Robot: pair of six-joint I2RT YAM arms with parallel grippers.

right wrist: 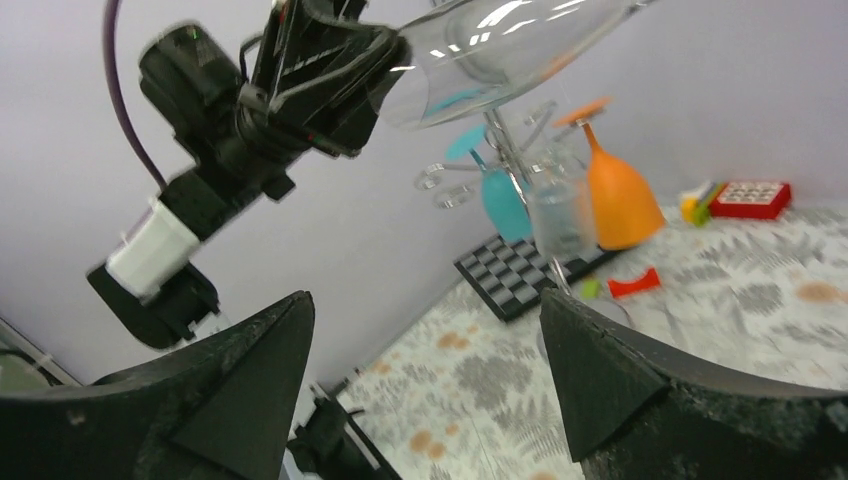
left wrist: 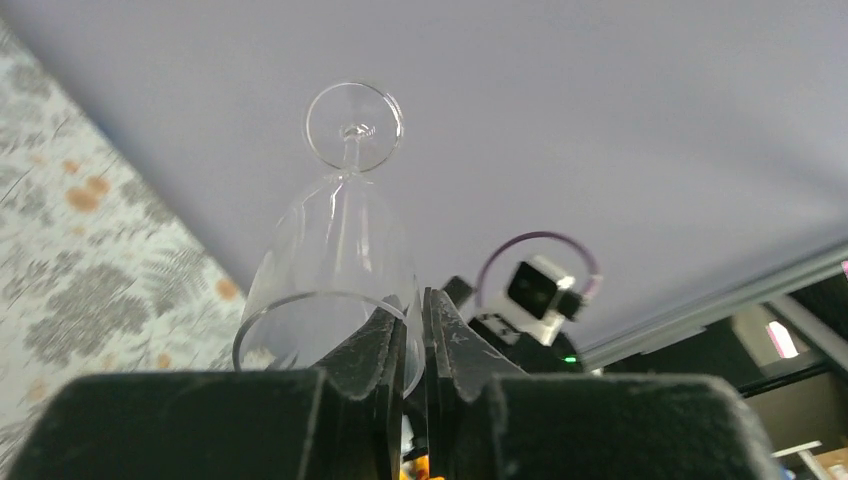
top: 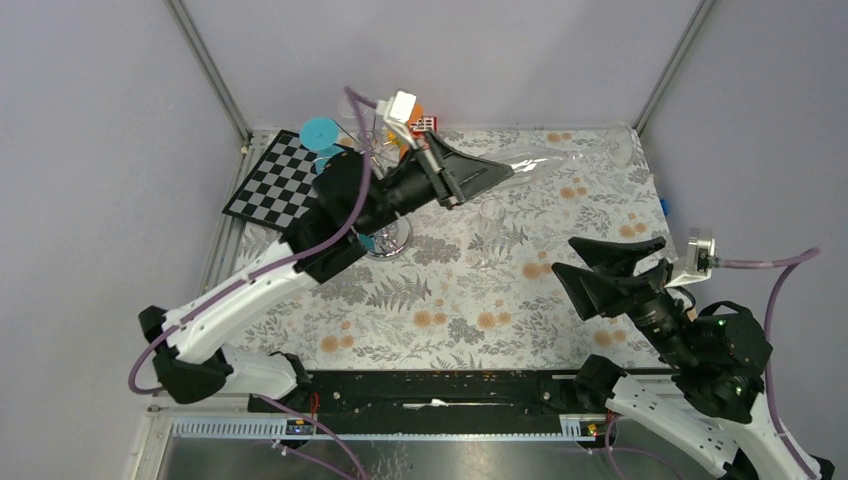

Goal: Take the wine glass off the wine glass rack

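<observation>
Hanging high over the flowered table (top: 470,310) at the lower right of the top view, the right gripper (top: 575,258) has its fingers spread wide with nothing between them. Its wrist view shows the two black fingers (right wrist: 250,380) at the bottom corners, with open space in the middle.

Farther in, at the upper centre of the top view, the left gripper (top: 500,174) is clamped on the rim of the clear wine glass (top: 545,163). The left wrist view shows the edge of the bowl pinched between two nearly closed fingers (left wrist: 375,350). The wine glass lies roughly level in the air, its mouth toward the gripper and its stem and round foot pointing to the upper right of the frame.

It is off the wine glass rack (top: 395,238), which stands to its left on a shiny round base, partly hidden under the left arm. An orange glass (right wrist: 615,195) and a blue glass (right wrist: 498,200) hang upside down from the rack's arms. Beyond, at the upper left, lies the chessboard (top: 280,180).
</observation>
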